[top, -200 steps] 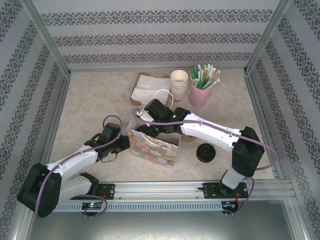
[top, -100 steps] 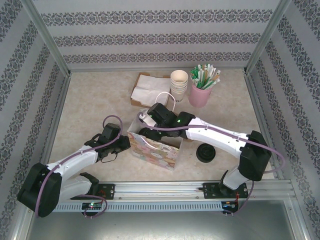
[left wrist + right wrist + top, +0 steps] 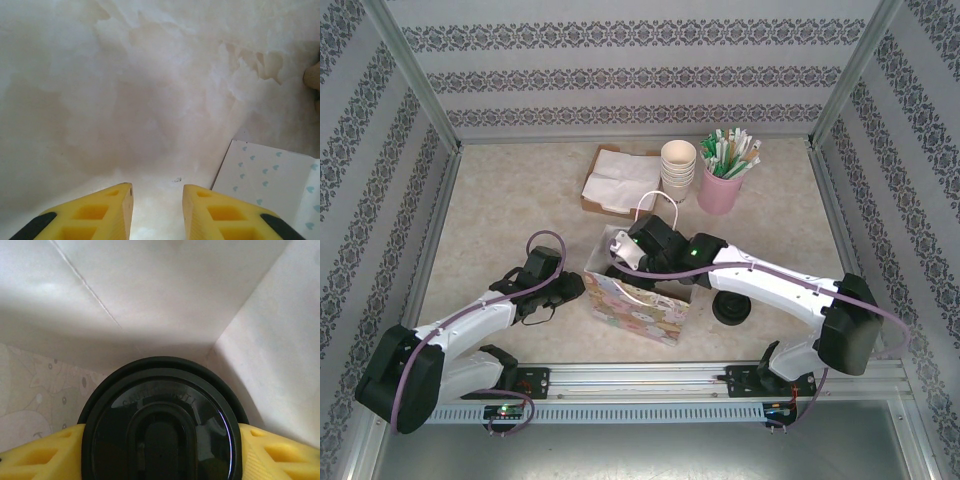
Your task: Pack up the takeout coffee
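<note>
Our right gripper (image 3: pixel 160 456) pinches the takeout coffee (image 3: pixel 160 405), one finger on each side of its black dome lid, between the white inner walls of the paper gift bag (image 3: pixel 642 312). We judge the lowering step to be in hand: the cup is inside the bag, but we cannot tell whether it rests on the bottom. Next we need a gentle descent, a release, then a straight lift out. Meanwhile our left gripper (image 3: pixel 156 202), fingers partly apart and holding nothing, hovers over the bench (image 3: pixel 125 90) just beside the bag.
</note>
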You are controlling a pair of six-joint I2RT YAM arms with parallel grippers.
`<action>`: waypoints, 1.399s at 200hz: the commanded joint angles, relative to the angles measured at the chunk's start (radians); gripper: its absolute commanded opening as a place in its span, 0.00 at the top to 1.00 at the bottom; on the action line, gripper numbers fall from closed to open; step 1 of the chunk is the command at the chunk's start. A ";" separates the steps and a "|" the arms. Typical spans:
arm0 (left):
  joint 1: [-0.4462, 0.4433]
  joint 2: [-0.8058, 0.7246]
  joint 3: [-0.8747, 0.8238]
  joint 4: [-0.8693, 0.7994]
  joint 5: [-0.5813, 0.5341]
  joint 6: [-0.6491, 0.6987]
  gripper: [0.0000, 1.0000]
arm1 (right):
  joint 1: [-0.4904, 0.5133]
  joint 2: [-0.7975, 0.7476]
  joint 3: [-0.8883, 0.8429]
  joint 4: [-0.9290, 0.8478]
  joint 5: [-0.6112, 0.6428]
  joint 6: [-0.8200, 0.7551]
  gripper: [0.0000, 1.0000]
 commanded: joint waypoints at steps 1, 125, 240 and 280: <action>0.008 -0.007 0.005 0.013 0.010 -0.012 0.66 | 0.012 -0.014 -0.049 -0.017 0.006 -0.063 0.50; 0.008 -0.071 0.058 -0.106 -0.003 0.043 0.62 | 0.013 -0.005 -0.025 -0.071 0.028 -0.145 0.36; 0.007 -0.169 0.175 -0.273 -0.036 0.075 0.55 | 0.012 -0.013 0.063 -0.165 0.049 -0.115 0.20; 0.007 -0.186 0.212 -0.306 -0.032 0.081 0.53 | 0.010 -0.011 0.094 -0.190 0.050 -0.102 0.17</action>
